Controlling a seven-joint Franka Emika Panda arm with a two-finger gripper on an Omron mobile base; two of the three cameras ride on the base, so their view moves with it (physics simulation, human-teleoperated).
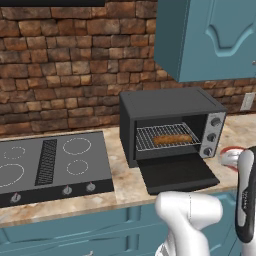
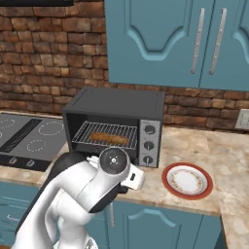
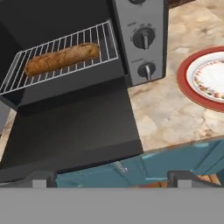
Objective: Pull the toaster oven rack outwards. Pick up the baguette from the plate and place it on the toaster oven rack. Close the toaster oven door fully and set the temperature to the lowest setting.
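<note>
- While the baguette [image 3: 62, 58] lies lengthwise on the rack [image 3: 100, 41], the plate [image 2: 187, 180] sits bare on the worktop [image 3: 170, 113], just right of the toaster oven [image 2: 116, 104].
- Door [image 3: 70, 131]: folded down flat, projecting over the worktop's front edge; its outer edge is nearest the hand.
- Fingers [image 3: 38, 178]: spread wide, holding nothing, hovering in front of and above the door's outer edge.
- Step in hand, as judged: closing the door fully.
- Suggested method: bring the spread fingers under the door's free edge near its middle, then push upward and inward along the hinge arc, so the panel swings without twisting.
- Caution: keep the fingers clear of the rack, which reaches the oven's front opening; a protruding rack may stop the door.
- Knobs [image 3: 144, 37]: on the silver side panel, for the temperature setting afterwards.
</note>
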